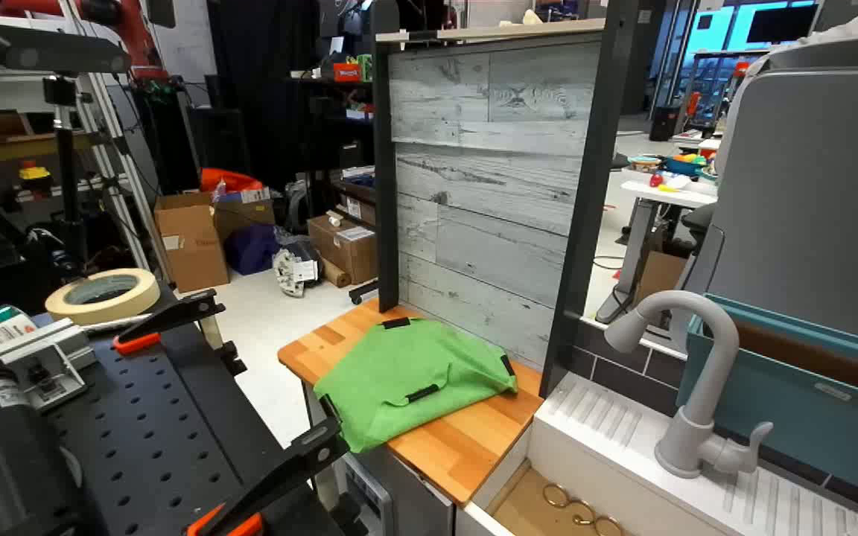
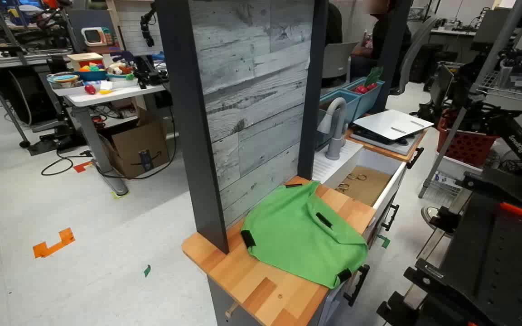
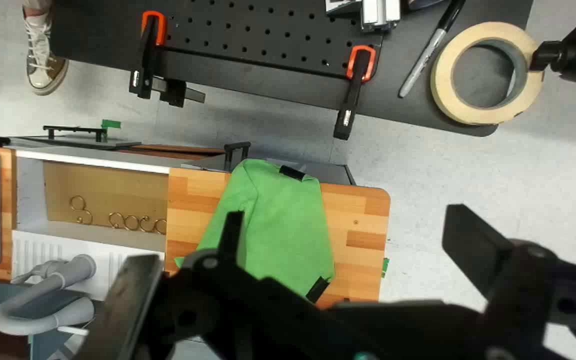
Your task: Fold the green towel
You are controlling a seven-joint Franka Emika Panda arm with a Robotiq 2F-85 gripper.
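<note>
- the green towel (image 1: 392, 365) lies rumpled on the wooden tabletop (image 2: 261, 280), overhanging one edge;
- black strips (image 3: 292, 173) sit on it;
- the gripper (image 3: 346, 232) stands with jaws wide apart

The black pincer (image 3: 346, 232) has blocky fingertips (image 3: 472, 245) and round grey pin heads (image 3: 536, 251).

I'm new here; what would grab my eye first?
Most likely the bright lime-green towel, rumpled on the wooden tabletop and marked with black strips. Behind it, in both exterior views, stands a grey plank panel, with a curved grey faucet to its right. In the wrist view, dark jaws loom wide open in the foreground.
</note>
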